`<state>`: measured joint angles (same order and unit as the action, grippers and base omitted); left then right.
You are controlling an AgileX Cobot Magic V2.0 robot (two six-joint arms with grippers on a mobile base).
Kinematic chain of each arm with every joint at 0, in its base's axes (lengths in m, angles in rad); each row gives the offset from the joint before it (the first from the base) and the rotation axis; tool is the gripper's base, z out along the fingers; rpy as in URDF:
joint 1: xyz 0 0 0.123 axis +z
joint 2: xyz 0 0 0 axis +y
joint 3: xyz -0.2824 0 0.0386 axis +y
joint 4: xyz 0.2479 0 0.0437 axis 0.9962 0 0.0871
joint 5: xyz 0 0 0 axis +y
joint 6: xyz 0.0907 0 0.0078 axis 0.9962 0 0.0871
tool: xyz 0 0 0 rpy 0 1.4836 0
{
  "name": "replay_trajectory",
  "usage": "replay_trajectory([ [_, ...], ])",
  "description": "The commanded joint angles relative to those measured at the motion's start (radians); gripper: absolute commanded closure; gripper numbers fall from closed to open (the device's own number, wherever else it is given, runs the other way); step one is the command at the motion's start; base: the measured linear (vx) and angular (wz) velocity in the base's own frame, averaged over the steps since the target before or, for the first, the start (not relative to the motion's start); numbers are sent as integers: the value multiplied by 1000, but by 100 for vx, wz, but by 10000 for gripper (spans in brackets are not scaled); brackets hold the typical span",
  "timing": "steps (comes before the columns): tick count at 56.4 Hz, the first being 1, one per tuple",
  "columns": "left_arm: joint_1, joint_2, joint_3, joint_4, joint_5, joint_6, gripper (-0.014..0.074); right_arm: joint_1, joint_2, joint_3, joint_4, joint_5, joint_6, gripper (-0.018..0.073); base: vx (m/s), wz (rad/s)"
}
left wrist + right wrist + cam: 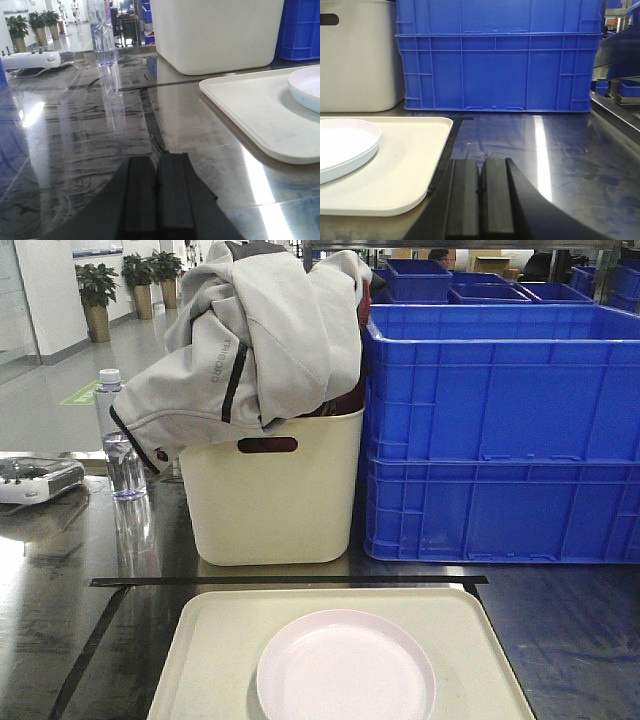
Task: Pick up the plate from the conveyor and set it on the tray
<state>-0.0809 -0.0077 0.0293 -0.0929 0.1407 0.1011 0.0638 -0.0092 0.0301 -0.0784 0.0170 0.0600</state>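
Plate (pixel 345 668): lower centre, flat on tray (pixel 210 640), likely delivered | left gripper (pixel 156 197): fingers pressed together, empty, low over table (pixel 75 150) beside tray | right gripper (pixel 480 197): same, closed empty | conveyor: not visible.

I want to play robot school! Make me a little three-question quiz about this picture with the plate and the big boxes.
1. True or false: the plate lies on the tray.
2. What hangs out of the cream bin? A) a grey jacket B) a towel C) a rope
3. Fill in: the left gripper and right gripper are both ____.

Key:
1. True.
2. A, the grey jacket.
3. Shut, fingers pressed together, holding nothing.
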Motion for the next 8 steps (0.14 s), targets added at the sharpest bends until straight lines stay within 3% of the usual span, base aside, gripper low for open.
replay_trajectory([
  [1, 2, -8, 20, -1, -81, -9, 594, -4, -14, 15, -9, -80, -4, 568, 0, 0],
  [8, 2, -8, 20, -1, -81, -9, 594, -4, -14, 15, -9, -80, -4, 568, 0, 0],
])
